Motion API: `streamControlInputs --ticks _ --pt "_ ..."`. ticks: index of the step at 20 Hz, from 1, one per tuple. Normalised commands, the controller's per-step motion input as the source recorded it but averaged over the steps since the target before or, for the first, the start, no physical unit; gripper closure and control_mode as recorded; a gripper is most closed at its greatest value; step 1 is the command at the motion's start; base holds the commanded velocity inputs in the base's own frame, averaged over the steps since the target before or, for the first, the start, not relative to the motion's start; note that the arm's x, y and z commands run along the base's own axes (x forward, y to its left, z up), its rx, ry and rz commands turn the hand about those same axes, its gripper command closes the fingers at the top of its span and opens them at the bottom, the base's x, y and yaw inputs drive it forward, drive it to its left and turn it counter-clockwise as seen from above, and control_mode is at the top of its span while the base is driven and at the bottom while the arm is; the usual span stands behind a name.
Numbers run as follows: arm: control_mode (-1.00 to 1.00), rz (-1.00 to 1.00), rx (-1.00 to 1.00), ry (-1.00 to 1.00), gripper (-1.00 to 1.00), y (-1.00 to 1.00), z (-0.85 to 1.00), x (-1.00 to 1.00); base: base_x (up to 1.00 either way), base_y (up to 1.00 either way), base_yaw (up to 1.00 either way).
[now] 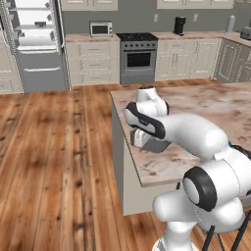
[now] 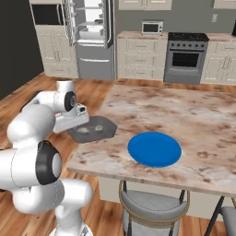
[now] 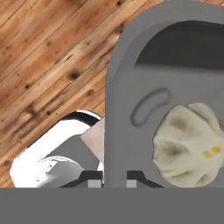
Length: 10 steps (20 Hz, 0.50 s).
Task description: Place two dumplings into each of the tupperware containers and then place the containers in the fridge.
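One dark grey tupperware container [image 2: 93,128] is at the left edge of the island counter [image 2: 184,115], with two pale dumplings [image 2: 83,131] in it. My gripper [image 2: 81,113] is shut on its rim at the end nearest the floor. In the hand view the gripper [image 3: 113,183] has the rim of the container [image 3: 127,78] between its fingertips, and one speckled dumpling [image 3: 188,144] lies inside. In the left base view my arm hides most of the container [image 1: 158,145]. I cannot tell whether the tub rests on the counter or is lifted. The fridge [image 1: 34,44] stands open at the far wall, its white shelves showing.
A round blue plate [image 2: 154,149] lies on the counter to the right of the container. A stool [image 2: 154,207] stands at the counter's near side. The oven [image 1: 138,59] and cabinets line the back wall. Wood floor [image 1: 54,162] stretches between the island and the fridge.
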Motion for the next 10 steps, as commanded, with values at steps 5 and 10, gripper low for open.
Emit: streamControlInputs --ticks 5,10 --pt "-1.00 0.62 0.01 -0.27 1.00 -0.20 0.07 -0.23 0.00 0.00 0.00" --pt "-1.00 0.59 0.00 -0.18 1.00 -0.29 0.22 -0.29 0.00 0.00 0.00"
